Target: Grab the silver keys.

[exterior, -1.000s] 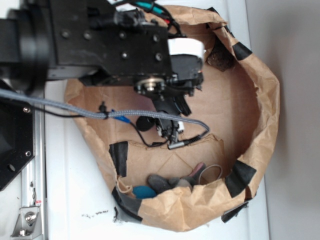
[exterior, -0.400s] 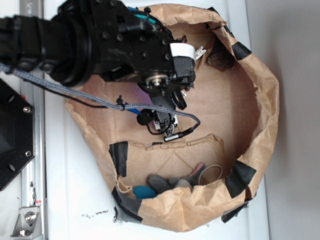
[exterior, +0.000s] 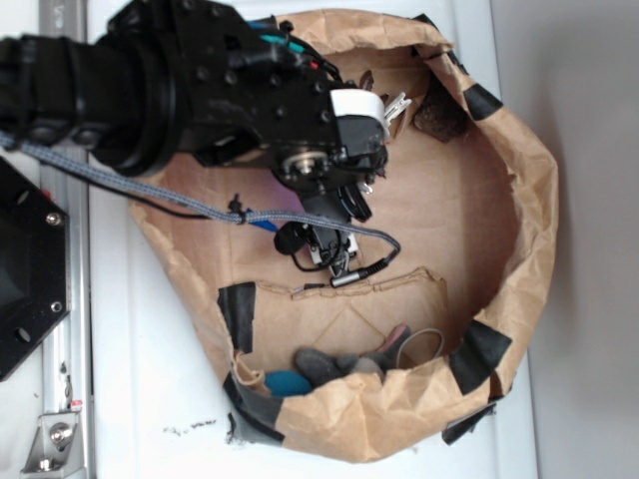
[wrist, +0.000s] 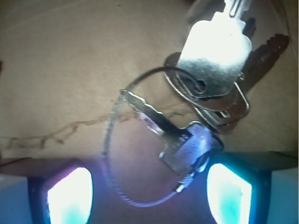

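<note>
The silver keys [wrist: 212, 60] lie flat on the brown paper floor, several shiny keys stacked on rings, with one key [wrist: 187, 144] and a thin wire loop [wrist: 112, 140] reaching toward me. My gripper [wrist: 149, 196] is open; its two glowing fingers [wrist: 70, 196] stand either side of the wire loop and that nearer key, touching neither as far as I can see. In the exterior view the keys are out of sight under the black arm [exterior: 250, 100], which hides the jaws.
A crumpled brown paper wall [exterior: 534, 200] patched with black tape [exterior: 479, 354] rings the work area. A tan rubber-band loop [exterior: 421, 344] lies among blue [exterior: 288, 383] and grey scraps [exterior: 321, 365] at the front. A grey cable [exterior: 150, 195] trails across.
The arm has come down a little; a silver thing now shows beside its white part. Little moved in the last half second.
</note>
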`<action>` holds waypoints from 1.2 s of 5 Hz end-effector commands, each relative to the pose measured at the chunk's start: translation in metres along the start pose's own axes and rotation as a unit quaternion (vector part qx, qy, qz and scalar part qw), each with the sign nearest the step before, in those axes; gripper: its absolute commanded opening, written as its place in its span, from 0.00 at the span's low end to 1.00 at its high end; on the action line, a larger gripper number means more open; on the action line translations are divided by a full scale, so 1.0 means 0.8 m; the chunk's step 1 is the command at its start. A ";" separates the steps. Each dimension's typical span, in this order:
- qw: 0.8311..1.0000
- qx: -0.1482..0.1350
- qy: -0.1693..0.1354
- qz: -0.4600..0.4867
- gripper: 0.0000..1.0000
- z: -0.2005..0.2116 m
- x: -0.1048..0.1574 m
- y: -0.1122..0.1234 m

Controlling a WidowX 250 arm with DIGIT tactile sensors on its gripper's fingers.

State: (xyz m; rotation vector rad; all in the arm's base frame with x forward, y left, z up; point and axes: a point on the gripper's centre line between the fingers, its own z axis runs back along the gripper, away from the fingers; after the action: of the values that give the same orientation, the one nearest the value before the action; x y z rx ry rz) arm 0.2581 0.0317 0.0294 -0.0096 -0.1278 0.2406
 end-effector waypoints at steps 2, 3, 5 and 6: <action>0.999 -0.017 -0.005 0.030 0.00 0.014 0.007 0.013; 0.999 -0.023 -0.001 0.031 0.00 0.013 0.005 0.014; 0.999 -0.028 0.001 0.032 0.00 0.014 0.006 0.014; 0.999 -0.035 0.005 0.035 0.00 0.017 0.011 0.013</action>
State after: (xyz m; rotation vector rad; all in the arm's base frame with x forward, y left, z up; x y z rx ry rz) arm 0.2555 0.0338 0.0335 -0.0917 -0.0879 0.2785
